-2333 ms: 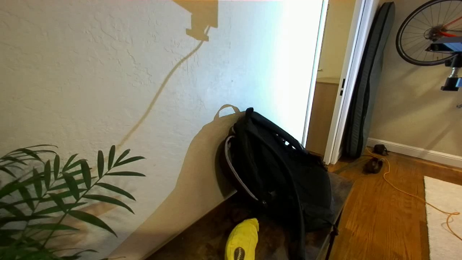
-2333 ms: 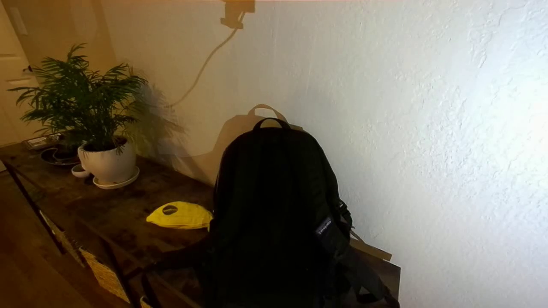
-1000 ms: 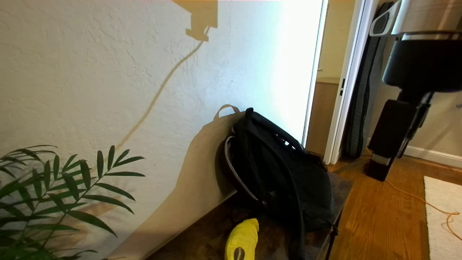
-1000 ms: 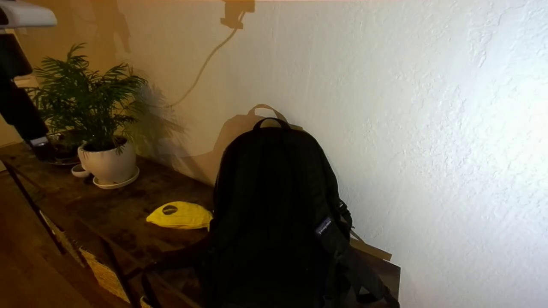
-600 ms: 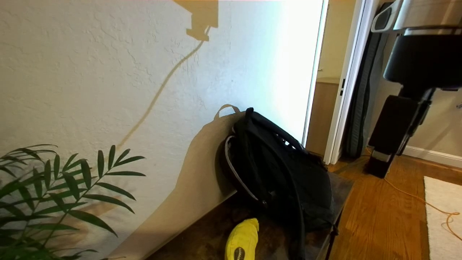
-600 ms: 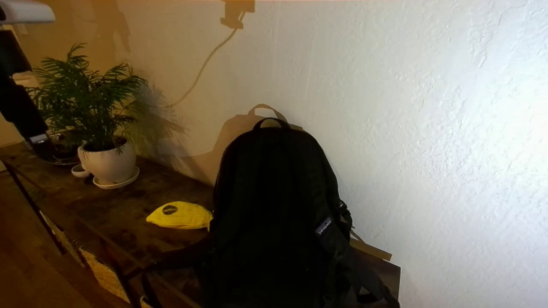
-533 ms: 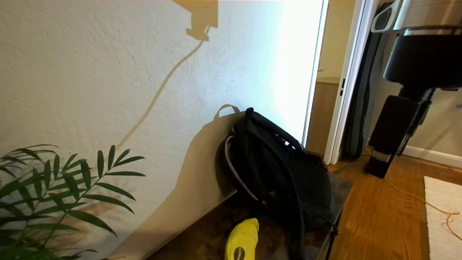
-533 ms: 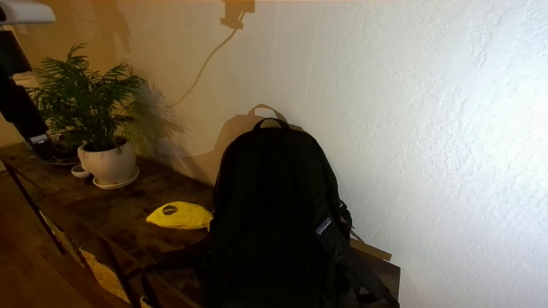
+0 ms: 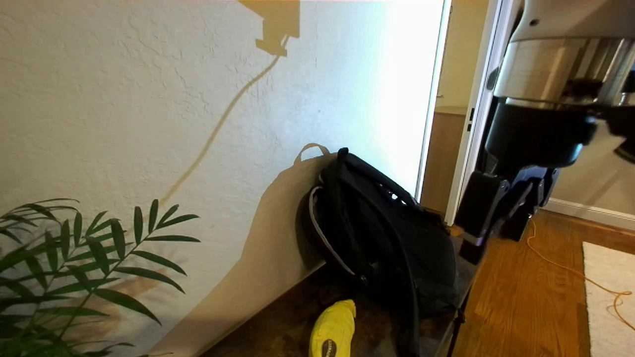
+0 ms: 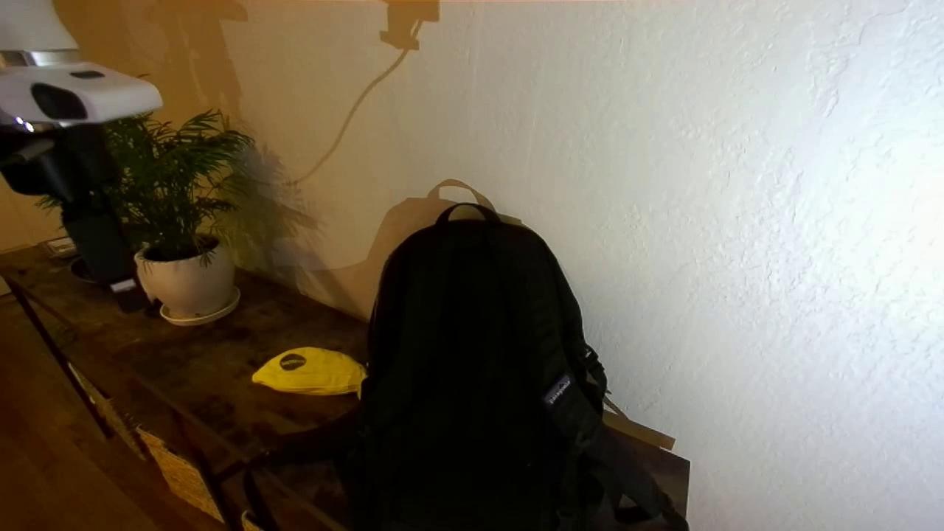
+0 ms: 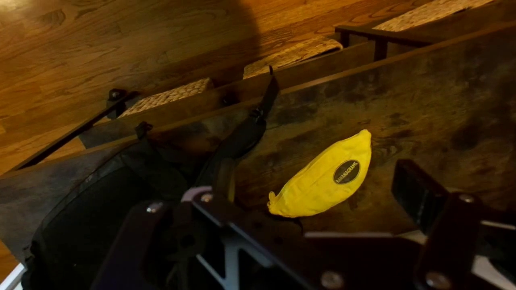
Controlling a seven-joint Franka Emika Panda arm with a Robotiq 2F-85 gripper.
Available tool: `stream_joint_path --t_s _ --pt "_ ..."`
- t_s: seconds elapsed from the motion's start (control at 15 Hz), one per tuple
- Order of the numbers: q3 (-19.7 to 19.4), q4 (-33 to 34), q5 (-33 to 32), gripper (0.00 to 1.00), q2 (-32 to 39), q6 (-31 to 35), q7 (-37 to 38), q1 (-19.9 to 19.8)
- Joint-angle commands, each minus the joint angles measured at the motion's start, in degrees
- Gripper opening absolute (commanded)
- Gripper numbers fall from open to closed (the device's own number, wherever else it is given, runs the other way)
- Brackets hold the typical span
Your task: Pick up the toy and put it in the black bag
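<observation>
We are holding the gripper aloft, fingers apart, presumably for straddling the toy, which is lying on the table, right of the black bag in the wrist view.

In an exterior view, taken from close behind plant leaves, the sight runs slantwise along the wall to the black bag. In an exterior view, the bag's strap side is faced from near, the white pot beyond. Wrist view: steeply downward past the gripper onto the wooden tabletop; height uncertain in dim light. All three share bag and toy.
</observation>
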Motion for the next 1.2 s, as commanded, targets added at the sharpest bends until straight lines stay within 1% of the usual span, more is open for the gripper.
stream_joint_path --t_s 0.0,0.2,0.27,0.33,0.53,0.6,0.67,0.87,1.13 --pt "-1.4 4.1 -5.8 1.0 10.0 5.3 8.3 -1.1" --pt "-4.5 8.4 -11.4 1.0 17.3 7.1 14.4 0.8" --pt "-5.8 10.0 -12.3 1.0 19.5 7.2 15.6 1.8" --pt "-7.1 11.6 -12.8 1.0 21.8 7.5 16.5 2.8" --pt "-9.8 16.1 -10.9 1.0 26.7 7.4 16.0 5.7" --pt "-10.3 17.0 -10.4 1.0 27.3 6.9 14.7 6.6" --pt "-10.9 15.0 -9.6 1.0 25.6 6.7 13.1 6.6" --pt "-11.5 17.4 -9.4 1.0 27.9 6.7 13.0 8.0" --pt "-11.6 17.5 -9.4 1.0 28.0 6.7 13.0 8.0"
